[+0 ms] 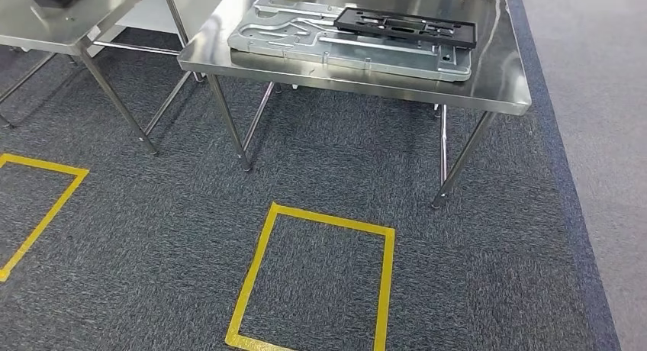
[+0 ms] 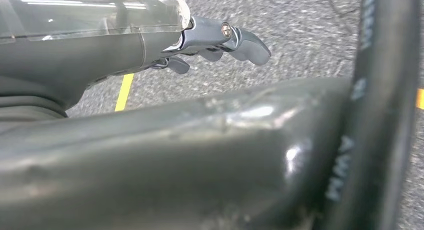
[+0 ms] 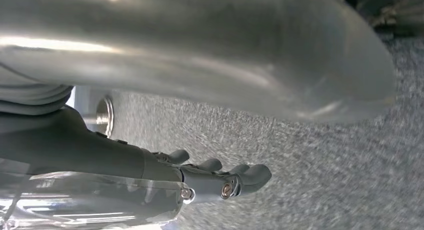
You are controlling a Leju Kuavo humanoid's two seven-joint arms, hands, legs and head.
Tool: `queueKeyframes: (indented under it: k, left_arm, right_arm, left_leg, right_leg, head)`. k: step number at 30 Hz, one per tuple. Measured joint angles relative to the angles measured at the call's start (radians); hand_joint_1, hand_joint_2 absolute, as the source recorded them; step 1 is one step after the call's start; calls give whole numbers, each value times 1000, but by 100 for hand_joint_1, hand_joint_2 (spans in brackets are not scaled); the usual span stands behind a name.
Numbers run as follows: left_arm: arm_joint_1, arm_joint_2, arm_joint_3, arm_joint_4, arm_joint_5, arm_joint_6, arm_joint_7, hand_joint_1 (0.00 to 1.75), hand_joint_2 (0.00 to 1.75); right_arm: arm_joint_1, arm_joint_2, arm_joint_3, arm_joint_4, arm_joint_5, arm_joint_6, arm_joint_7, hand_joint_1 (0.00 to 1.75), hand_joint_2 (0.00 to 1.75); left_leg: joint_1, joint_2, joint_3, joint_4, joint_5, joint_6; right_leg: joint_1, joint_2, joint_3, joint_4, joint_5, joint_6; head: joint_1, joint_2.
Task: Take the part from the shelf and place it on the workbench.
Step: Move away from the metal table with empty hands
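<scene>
Down at the robot's sides, the left hand [image 2: 220, 40] hangs over grey carpet [image 1: 320, 175] with its fingers loosely apart and nothing in them, and the right hand [image 3: 215, 177] does the same, fingers spread and empty. Outward from them, in the head view, a yellow tape square [image 1: 317, 278] lies on the carpet at lower centre, with part of another [image 1: 34, 206] at the left edge. Beyond it, at upper centre, stands a steel workbench [image 1: 488, 76]; a silver metal plate [image 1: 305, 38] lies flat on it, and the black part [image 1: 404, 27] rests on the plate's far right portion. A second steel table [image 1: 69, 23] fills the upper left corner.
</scene>
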State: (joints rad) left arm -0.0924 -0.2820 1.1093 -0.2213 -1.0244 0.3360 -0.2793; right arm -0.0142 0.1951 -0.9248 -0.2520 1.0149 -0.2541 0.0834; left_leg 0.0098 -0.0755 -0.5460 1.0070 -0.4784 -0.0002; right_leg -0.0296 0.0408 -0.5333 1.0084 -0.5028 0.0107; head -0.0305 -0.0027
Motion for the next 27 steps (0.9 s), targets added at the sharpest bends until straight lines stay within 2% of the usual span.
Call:
queueKeyframes:
  k: [2,4,5,6,7,8,10,12,13,15,16,17,19,20,21,22,23,24,25,26,27]
  left_arm:
    - [0,0,7,0,4,-3,1,0,0]
    - [-1,0,10,0,7,-6,0,0,0]
    - [-1,0,11,0,7,-9,-1,0,0]
    - [0,0,12,0,7,-15,-2,0,0]
    - [1,1,12,0,7,-25,-3,0,0]
    - [3,3,13,0,7,-35,-3,0,0]
    - [4,8,14,0,11,-55,-3,0,0]
    - [2,11,19,0,18,-64,-3,0,0]
    - [2,12,22,0,23,-66,-2,0,0]
    - [4,13,30,0,29,-67,0,0,0]
    - [6,14,33,0,31,-67,1,0,0]
    - [7,14,36,0,32,-67,1,0,0]
    - [6,14,38,0,35,-67,2,0,0]
    - [6,15,39,0,37,-68,3,0,0]
    - [6,15,41,0,39,-68,5,0,0]
    - [7,15,43,0,41,-69,7,0,0]
    - [7,15,44,0,41,-69,8,0,0]
    - [8,14,45,0,42,-69,8,0,0]
    - [8,14,46,0,42,-69,9,0,0]
    - [7,14,48,0,42,-69,9,0,0]
    - [6,14,49,0,43,-69,9,0,0]
  right_arm:
    - [-3,-1,12,6,12,24,-6,0,0]
    - [-3,-2,21,11,24,45,-19,0,0]
    - [-3,-3,26,13,32,60,-29,0,0]
    - [-4,-4,33,15,41,75,-42,0,0]
    - [-5,-5,41,16,51,87,-57,0,0]
    - [-7,-6,49,17,60,95,-72,0,0]
    - [-12,-6,65,18,77,99,-100,0,0]
    - [-16,-8,79,20,90,96,-117,0,0]
    - [-18,-9,85,20,95,95,-121,0,0]
    - [-25,-13,95,20,102,96,-122,0,0]
    - [-27,-16,99,20,104,97,-120,0,0]
    - [-28,-18,102,21,106,99,-118,0,0]
    - [-27,-23,107,23,109,103,-112,0,0]
    - [-26,-25,109,24,111,105,-109,0,0]
    - [-26,-27,111,25,113,107,-105,0,0]
    - [-26,-28,113,26,114,108,-100,0,0]
    - [-25,-29,113,27,115,109,-97,0,0]
    - [-25,-31,114,28,115,109,-96,0,0]
    - [-24,-32,114,28,116,108,-95,0,0]
    - [-23,-33,115,29,116,108,-94,0,0]
    - [-24,-34,115,30,116,108,-93,0,0]
  left_leg:
    - [1,24,-22,46,-31,-9]
    - [2,54,-76,167,-98,-15]
    - [3,61,-106,233,-125,-18]
    - [4,64,-125,276,-137,-20]
    - [4,67,-126,282,-128,-20]
    - [4,72,-108,248,-103,-19]
    - [1,104,-37,109,-39,-12]
    - [-6,134,6,15,-12,-1]
    - [-9,137,8,3,-13,3]
    - [-8,118,5,-1,-8,15]
    - [-6,109,6,-5,-4,22]
    - [-4,100,7,-8,1,30]
    - [-4,82,4,-11,7,39]
    - [-5,72,1,-10,9,41]
    - [-6,61,0,-9,9,42]
    - [-6,48,0,-7,9,42]
    - [-6,35,0,-5,9,41]
    - [-6,22,1,-3,7,40]
    - [-6,10,0,1,6,37]
    - [-7,-1,-2,7,3,33]
    - [-7,-10,-6,11,2,27]
  right_leg:
    - [-3,-21,0,-4,3,-14]
    - [1,-45,-1,-4,3,-22]
    - [4,-58,-1,-4,2,-23]
    - [5,-70,-1,-4,2,-24]
    - [6,-81,-1,-4,1,-24]
    - [7,-91,1,-4,1,-24]
    - [10,-109,5,-3,-2,-20]
    - [15,-124,8,-2,-5,-12]
    - [17,-132,9,-2,-6,-7]
    - [16,-144,12,-2,-8,4]
    - [15,-135,10,7,-17,9]
    - [13,-116,-1,34,-38,13]
    - [10,-67,-51,144,-104,16]
    - [10,-54,-85,212,-135,16]
    - [10,-48,-109,260,-148,17]
    - [10,-46,-120,276,-141,17]
    - [9,-43,-111,253,-115,16]
    - [8,-36,-86,195,-74,14]
    - [7,-18,-57,128,-40,11]
    - [5,1,-33,71,-16,9]
    - [5,17,-18,34,-6,6]
  head:
    - [0,0]
    - [0,0]
    - [0,0]
    - [0,0]
    - [0,0]
    - [0,0]
    - [0,0]
    - [0,0]
    - [0,0]
    - [0,0]
    - [0,0]
    - [0,0]
    - [0,0]
    - [0,0]
    - [0,0]
    - [0,0]
    - [0,0]
    - [0,0]
    - [0,0]
    - [0,0]
    - [0,0]
